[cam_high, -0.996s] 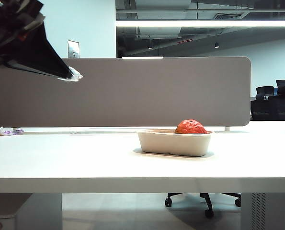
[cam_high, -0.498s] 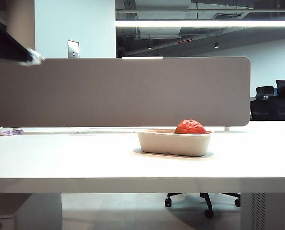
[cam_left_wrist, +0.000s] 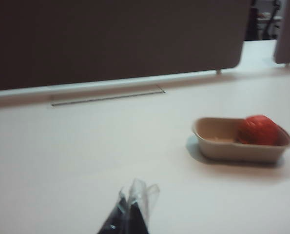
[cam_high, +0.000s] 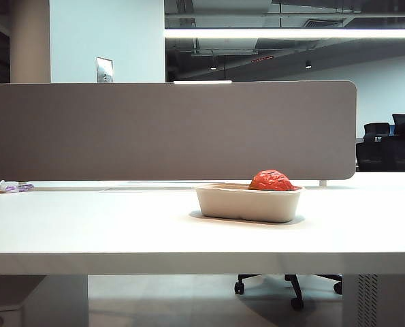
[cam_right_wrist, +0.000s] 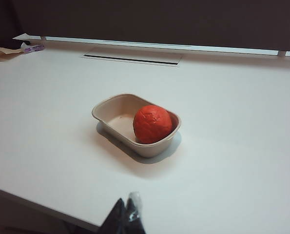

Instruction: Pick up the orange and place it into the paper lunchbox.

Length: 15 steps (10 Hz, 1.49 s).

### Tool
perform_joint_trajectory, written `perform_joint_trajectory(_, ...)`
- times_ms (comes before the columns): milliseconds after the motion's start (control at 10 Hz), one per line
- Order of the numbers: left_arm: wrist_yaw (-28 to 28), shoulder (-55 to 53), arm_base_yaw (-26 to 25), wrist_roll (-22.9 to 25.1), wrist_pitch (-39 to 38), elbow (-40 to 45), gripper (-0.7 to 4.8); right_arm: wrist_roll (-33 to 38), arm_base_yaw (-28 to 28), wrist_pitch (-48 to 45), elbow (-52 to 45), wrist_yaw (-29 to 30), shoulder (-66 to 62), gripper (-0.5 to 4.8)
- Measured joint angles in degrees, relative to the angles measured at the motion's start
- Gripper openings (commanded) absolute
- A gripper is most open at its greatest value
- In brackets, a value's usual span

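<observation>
Orange [cam_right_wrist: 152, 124] seated inside lunchbox [cam_right_wrist: 116, 106], at one end, touching the wall, top showing above the rim in exterior view [cam_high: 273, 180]; lunchbox [cam_high: 248, 202] flat on white table [cam_high: 120, 225], in front of grey partition [cam_high: 171, 129]. Left end effector [cam_left_wrist: 130, 214] closed, empty, tips together above bare table [cam_left_wrist: 76, 161], well apart from lunchbox [cam_left_wrist: 232, 151] and orange [cam_left_wrist: 259, 130]. Right end effector [cam_right_wrist: 126, 214] closed too, empty, tips together over near table edge, apart from lunchbox; neither end effector visible in exterior view.
</observation>
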State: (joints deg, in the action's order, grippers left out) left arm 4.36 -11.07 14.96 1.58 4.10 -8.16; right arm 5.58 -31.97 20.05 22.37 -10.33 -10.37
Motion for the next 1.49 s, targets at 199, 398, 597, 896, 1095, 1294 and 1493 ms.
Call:
perform_joint_trajectory(199,0.3,9.2,-7.8,0.0,-0.8,4.0,-0.06,0.0,0.0,0.0,0.0,0.0,0.0,0.0)
perform_joint_trajectory(398,-4.0,10.7,-8.3,0.0,-4.0,7.9,-0.06,0.0,0.0,0.0,0.0,0.0,0.0,0.0)
perform_joint_trajectory(597,-4.5,10.7,-8.3,-1.3,-4.8,7.9,-0.05,0.0,0.0,0.0,0.0,0.0,0.0,0.0)
perform_joint_trajectory(896,-4.6,10.7,-8.3,-1.4,-5.0,7.9,-0.03,0.0,0.0,0.0,0.0,0.0,0.0,0.0)
perform_joint_trajectory(1095,-4.5,10.7,-8.3,-1.4,-5.2,7.9,-0.03,0.0,0.0,0.0,0.0,0.0,0.0,0.0)
perform_joint_trajectory(1294,-4.5,10.7,-8.3,-1.4,-5.2,7.9,-0.03,0.0,0.0,0.0,0.0,0.0,0.0,0.0)
perform_joint_trajectory(1493,-4.5,10.7,-8.3,-1.4,-5.3,7.9,-0.03,-0.3,29.4,-23.7,-22.0,7.2,10.2,0.0)
